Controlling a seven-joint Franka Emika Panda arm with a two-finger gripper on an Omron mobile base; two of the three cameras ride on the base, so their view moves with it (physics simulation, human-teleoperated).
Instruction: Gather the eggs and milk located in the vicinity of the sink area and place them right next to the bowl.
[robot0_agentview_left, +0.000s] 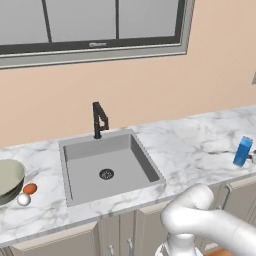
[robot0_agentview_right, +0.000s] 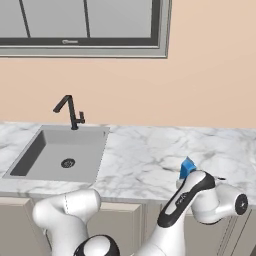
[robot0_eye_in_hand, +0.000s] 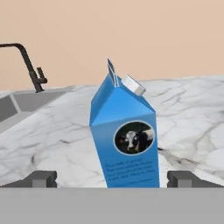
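The arm (robot0_agentview_right: 200, 200) was glossy white, built of rounded, tube-like links with bulging elbow housings. A black band curved along one link, and a dark round cap closed a joint at its 3 o'clock end. Two small, dark grey, blocky fingertips (robot0_eye_in_hand: 41, 178) were squared off.

Bowl (robot0_agentview_left: 9, 180) cut by left edge; milk carton (robot0_agentview_right: 187, 167) half hidden behind arm.

Two cameras looked down from behind the arm, one from the left and one from the right, both seeing the sink (robot0_agentview_left: 106, 165) and the counter (robot0_agentview_left: 190, 145), while the hand camera sat low and very close to the milk (robot0_eye_in_hand: 126, 140), facing the wall (robot0_eye_in_hand: 131, 35).
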